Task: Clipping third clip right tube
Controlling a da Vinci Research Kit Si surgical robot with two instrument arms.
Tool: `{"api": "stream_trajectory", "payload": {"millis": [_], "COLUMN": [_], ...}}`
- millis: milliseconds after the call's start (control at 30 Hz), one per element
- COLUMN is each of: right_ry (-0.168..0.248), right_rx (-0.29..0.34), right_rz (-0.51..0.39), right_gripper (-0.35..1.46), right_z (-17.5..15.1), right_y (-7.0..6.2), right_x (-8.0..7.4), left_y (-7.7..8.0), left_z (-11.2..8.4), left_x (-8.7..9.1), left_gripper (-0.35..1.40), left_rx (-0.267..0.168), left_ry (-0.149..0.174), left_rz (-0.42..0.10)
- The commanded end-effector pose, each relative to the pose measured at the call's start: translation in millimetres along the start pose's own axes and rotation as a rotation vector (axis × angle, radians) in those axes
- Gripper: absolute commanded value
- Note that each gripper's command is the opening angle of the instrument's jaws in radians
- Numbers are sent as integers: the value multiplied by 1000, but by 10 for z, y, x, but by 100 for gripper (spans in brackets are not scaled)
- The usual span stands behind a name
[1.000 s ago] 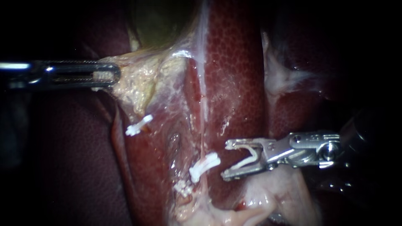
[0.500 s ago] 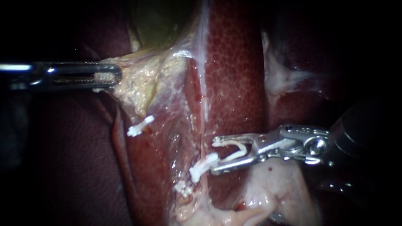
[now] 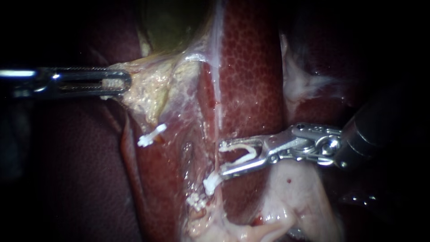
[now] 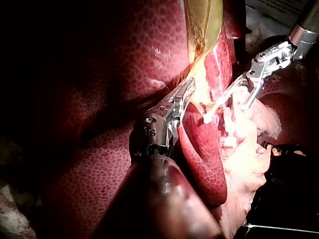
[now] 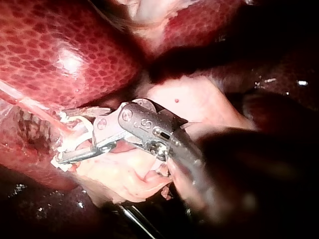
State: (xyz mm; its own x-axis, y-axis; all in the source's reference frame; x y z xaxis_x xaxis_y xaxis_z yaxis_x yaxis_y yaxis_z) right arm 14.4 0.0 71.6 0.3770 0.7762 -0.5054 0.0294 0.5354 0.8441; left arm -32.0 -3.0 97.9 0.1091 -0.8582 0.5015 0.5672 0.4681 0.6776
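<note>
The right tube [image 3: 219, 118] is a thin pale strand running down the liver [image 3: 251, 80]. It carries a white clip [image 3: 211, 183], with another clip [image 3: 196, 201] just below. My right instrument [image 3: 221, 160] comes in from the right with its jaws open and a white clip [image 3: 244, 157] seated between them. The jaw tips reach the tube just above the upper clip. My left instrument [image 3: 114, 83] is shut on yellowish tissue at the gallbladder [image 3: 174, 22] and holds it to the left. In the right wrist view the open jaws [image 5: 59, 139] straddle the strand.
A further white clip [image 3: 151, 135] sits on the left tube below the held tissue. Pale fatty tissue [image 3: 291, 197] lies under the right instrument's shaft. In the left wrist view, the right instrument [image 4: 239, 97] lies ahead of the left jaws [image 4: 187, 89].
My right instrument has moved left and slightly up, bringing its open jaws with the clip from beside the tube onto it. The left instrument has held still.
</note>
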Motion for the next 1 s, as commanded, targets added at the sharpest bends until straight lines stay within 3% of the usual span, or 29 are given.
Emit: {"api": "stream_trajectory", "payload": {"millis": [33,300,1000], "right_ry": [3,26,68], "right_rx": [2,63,109], "right_rz": [4,7,48], "right_gripper": [55,55,49], "right_z": [1,16,37], "right_y": [2,8,3], "right_x": [1,5,7], "left_y": [0,0,0], "left_z": [0,0,1], "left_x": [0,0,0], "left_gripper": [-18,-18,-18], "left_rx": [0,0,0], "left_ry": [0,0,0], "left_rz": [0,0,0]}}
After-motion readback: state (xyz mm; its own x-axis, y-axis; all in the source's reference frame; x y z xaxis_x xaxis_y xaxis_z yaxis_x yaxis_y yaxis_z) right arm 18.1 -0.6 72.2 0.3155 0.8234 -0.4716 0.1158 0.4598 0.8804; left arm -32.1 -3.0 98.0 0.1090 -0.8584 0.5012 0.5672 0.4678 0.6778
